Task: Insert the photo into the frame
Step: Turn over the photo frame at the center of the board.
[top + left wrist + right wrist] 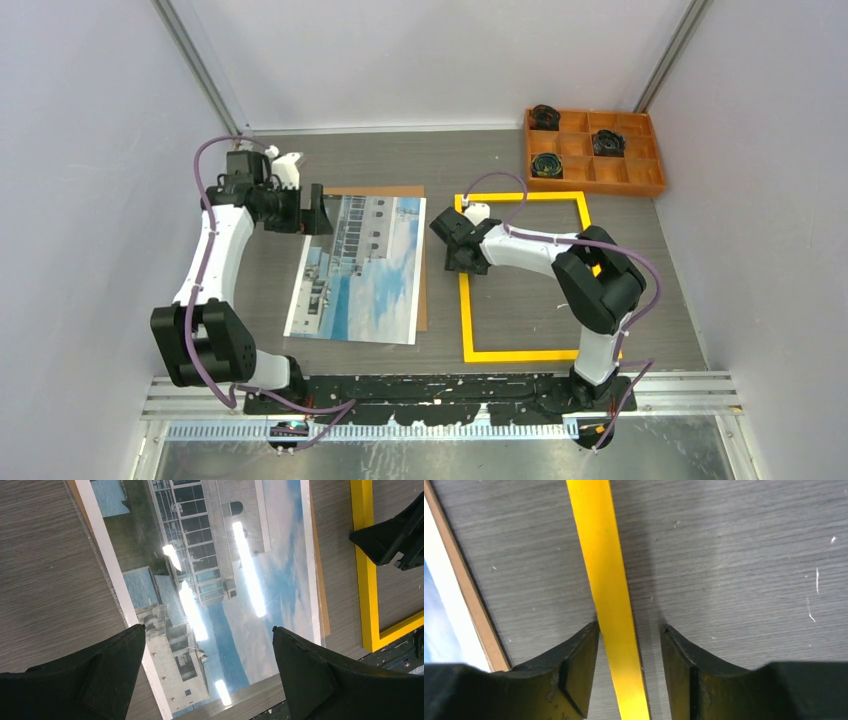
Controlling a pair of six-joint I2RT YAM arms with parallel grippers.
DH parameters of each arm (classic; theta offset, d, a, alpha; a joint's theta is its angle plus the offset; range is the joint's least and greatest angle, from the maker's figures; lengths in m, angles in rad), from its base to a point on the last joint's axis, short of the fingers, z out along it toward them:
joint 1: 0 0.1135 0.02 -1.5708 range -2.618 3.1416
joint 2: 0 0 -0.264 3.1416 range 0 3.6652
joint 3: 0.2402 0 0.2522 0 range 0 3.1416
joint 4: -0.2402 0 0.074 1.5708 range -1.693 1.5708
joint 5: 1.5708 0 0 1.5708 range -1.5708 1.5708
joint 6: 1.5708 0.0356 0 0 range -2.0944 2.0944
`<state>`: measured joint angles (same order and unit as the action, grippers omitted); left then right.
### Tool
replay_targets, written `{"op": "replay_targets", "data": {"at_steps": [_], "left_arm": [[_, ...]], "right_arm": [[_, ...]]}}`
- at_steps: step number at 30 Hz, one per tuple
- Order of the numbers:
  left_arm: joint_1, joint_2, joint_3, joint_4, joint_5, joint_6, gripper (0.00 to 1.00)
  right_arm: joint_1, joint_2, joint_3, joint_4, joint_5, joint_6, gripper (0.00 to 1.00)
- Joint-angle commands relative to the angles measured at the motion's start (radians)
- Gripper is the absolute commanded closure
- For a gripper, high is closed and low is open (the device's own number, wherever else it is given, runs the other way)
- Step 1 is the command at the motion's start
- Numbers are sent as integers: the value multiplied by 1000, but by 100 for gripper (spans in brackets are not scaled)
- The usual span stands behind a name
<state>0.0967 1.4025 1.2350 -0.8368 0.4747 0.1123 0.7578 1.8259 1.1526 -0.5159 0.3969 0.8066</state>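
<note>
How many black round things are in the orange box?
3. One black thing is in the orange tray's far left corner, one in the near left compartment, and one near the middle. None seems hidden.

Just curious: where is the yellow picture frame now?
From above, the thin yellow rectangular frame lies right of the building photo print, the right gripper straddling its left bar.

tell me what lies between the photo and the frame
A strip of brown backing board beside the photo, then bare table to the frame; the right wrist view shows it.
</note>
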Motion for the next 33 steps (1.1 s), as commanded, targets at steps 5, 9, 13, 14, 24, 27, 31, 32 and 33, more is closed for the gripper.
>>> {"op": "replay_targets", "data": {"at_steps": [5, 9, 13, 14, 24, 27, 31, 32, 33], "left_arm": [[-50, -5, 61, -115, -19, 48, 0], [-88, -7, 53, -121, -36, 28, 0], [-158, -12, 30, -104, -31, -6, 0], [-165, -15, 23, -101, -25, -12, 0], [-183, -12, 3, -74, -8, -36, 0], [-185, -18, -3, -58, 0, -49, 0], [-199, -23, 2, -41, 5, -69, 0], [-205, -24, 3, -36, 4, -74, 0], [-211, -26, 4, -31, 3, -80, 0]], "right_arm": [[16, 33, -44, 63, -17, 44, 68], [26, 1, -15, 40, -19, 50, 84], [29, -69, 61, -18, -51, 52, 90], [29, -86, 84, -30, -67, 52, 90], [29, -207, 309, -107, -300, 50, 97], [29, -243, 358, -104, -356, 76, 97], [21, -293, 400, -68, -445, 136, 97], [20, -302, 408, -56, -458, 151, 97], [16, -310, 414, -41, -474, 165, 97]]}}
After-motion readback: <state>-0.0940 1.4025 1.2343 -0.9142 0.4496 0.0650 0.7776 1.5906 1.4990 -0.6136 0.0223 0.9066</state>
